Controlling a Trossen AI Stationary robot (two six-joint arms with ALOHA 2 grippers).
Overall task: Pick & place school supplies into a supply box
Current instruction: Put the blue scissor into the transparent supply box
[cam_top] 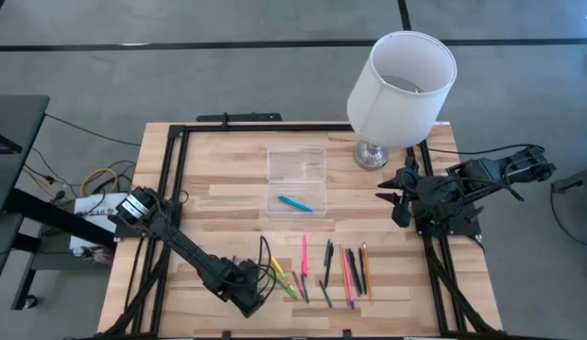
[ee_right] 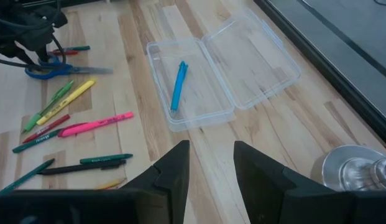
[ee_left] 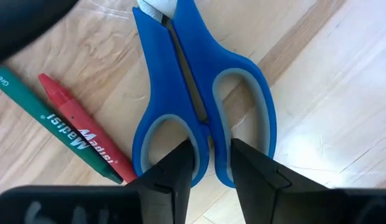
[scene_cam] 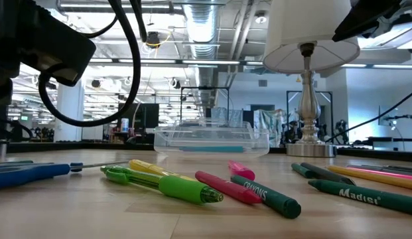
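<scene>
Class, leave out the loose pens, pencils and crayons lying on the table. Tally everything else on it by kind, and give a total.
Scissors: 1
Box: 1
Pen in the box: 1
Lamp: 1
Total: 4

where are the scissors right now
The blue scissors lie flat on the table's front left in the high view, under the left gripper, whose jaws straddle the handles, beside a red crayon.
</scene>
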